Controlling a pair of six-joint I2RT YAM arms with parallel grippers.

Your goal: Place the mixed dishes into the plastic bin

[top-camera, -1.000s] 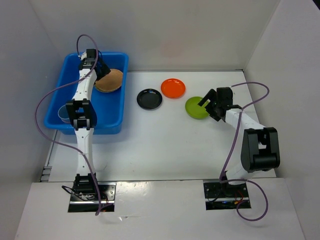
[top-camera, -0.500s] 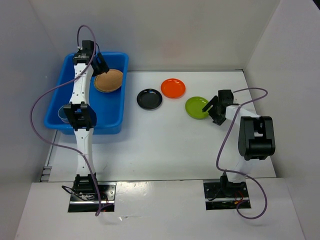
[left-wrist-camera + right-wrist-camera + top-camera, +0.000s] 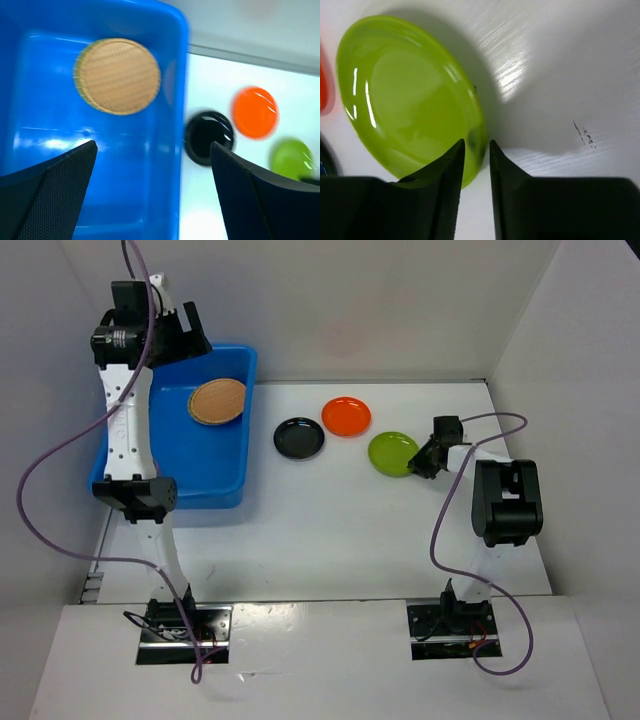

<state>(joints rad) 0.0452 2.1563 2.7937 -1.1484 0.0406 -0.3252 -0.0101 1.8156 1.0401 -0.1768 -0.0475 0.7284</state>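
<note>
The right gripper point(image 3: 476, 142) pinches the lime green plate point(image 3: 392, 453) at its 4 o'clock rim, on the table point(image 3: 330, 520). The orange plate point(image 3: 346, 416) lies at its 10 o'clock and the black plate point(image 3: 299, 438) at its 9. The left gripper point(image 3: 188, 335) hangs spread and empty over the blue bin point(image 3: 215, 495), where 1 tan plate point(image 3: 217, 401) lies.

White table point(image 3: 330, 530) — walled in by white panels point(image 3: 350, 300).

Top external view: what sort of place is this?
Probably a lab robot cell: plain white panel walls box in a white table, the left arm and right arm are bolted at its near edge, and a blue plastic bin and lime green plate sit staged.
</note>
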